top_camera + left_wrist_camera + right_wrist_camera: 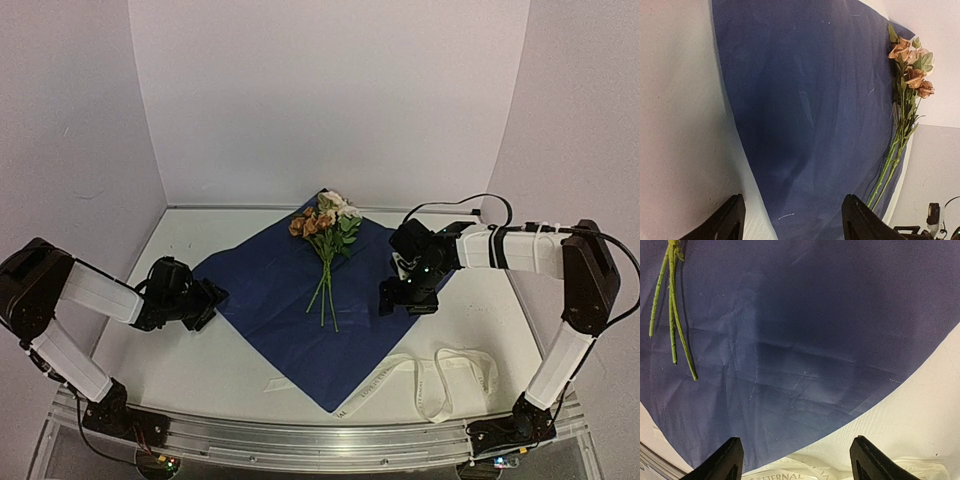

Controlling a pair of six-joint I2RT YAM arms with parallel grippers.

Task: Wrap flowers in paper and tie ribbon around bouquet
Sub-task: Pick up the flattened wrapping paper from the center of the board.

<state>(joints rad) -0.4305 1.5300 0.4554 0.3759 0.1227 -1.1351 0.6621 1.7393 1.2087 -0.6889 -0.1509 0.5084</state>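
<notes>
The paper (270, 290) lies flat as a diamond mid-table, dark face up, its corners toward the far, near, left and right edges. It looks thin, limp and light. It will likely crease and slide, so a pinch at a side corner seems the best hold. The flowers (326, 240) lie on its far half, blooms at the far corner and stems pointing to the middle. They are probably light, with fragile heads and stems that may roll. The left gripper (213, 298) sits at the paper's left corner and the right gripper (396, 300) at the right corner, both with fingers well apart and empty. The ribbon (445, 385) lies looped by the table's (190, 370) near right edge, close to the paper's near corner, where it might snag.
</notes>
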